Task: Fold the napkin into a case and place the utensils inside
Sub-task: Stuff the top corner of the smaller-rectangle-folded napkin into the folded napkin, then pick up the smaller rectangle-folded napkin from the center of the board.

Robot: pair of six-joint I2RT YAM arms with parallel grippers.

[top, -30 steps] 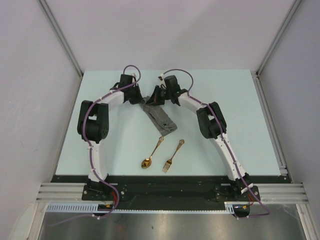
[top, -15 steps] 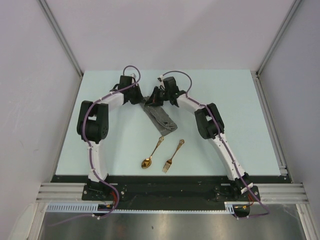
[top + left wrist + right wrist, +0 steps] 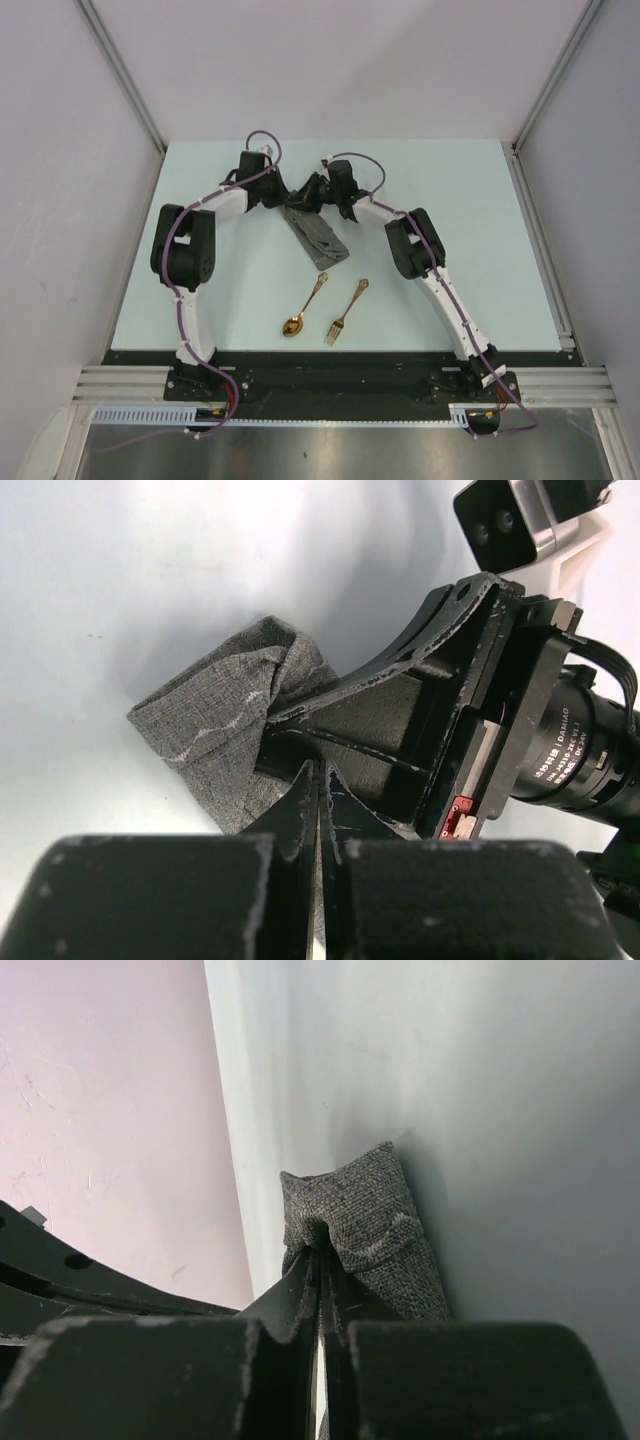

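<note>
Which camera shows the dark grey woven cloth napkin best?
Top external: it shows the whole folded dark grey woven cloth napkin as a strip. The wrist views show only its bunched end, pinched by the right tool.

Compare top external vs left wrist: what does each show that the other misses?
Top external only: the gold spoon and gold fork, lying nearer the arm bases, apart from the napkin. Left wrist only: a close look at the left gripper, jaws shut and empty above the napkin. Both: the dark grey napkin on the pale table.
</note>
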